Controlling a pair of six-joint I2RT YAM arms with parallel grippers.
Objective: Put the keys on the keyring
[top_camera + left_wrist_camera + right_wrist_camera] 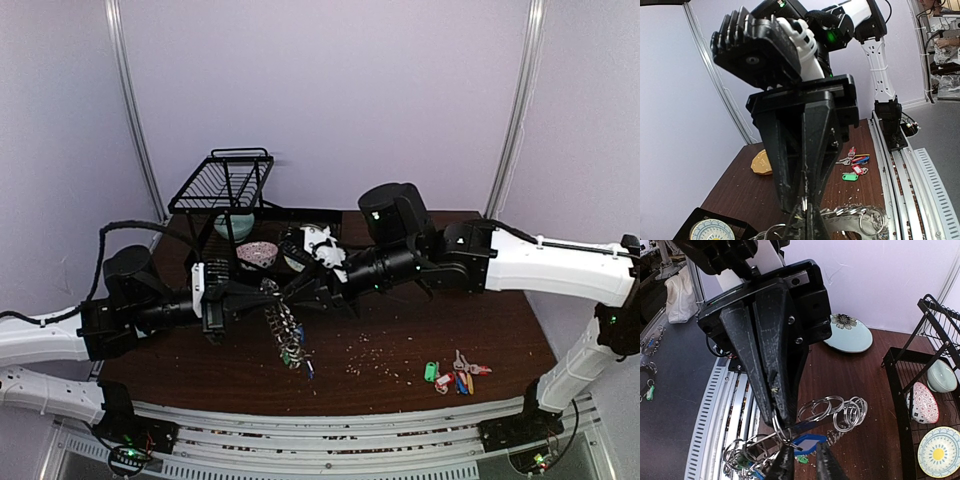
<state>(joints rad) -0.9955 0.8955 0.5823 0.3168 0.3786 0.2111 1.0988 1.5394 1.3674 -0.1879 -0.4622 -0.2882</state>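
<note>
The keyring [285, 335] hangs over the table's middle, a dark flat ring with silver rings [835, 412] and tags on its rim. My left gripper [262, 292] is shut on one silver ring at its top edge; in its own view the tips [807, 222] meet on thin metal beside the keyring [870, 220]. My right gripper [308, 290] faces it tip to tip. Its fingers [805, 457] stand slightly apart with a blue tag [809, 442] hanging beyond them. The keys [460, 362] lie among coloured tags at the front right, also in the left wrist view [844, 161].
A black dish rack [225, 185] stands at the back left over a tray of bowls and plates [932, 405]. A pale blue flowered plate [847, 335] and a yellow disc [761, 162] lie on the table. Crumbs [365, 350] are scattered mid-table. Metal rails [330, 430] line the near edge.
</note>
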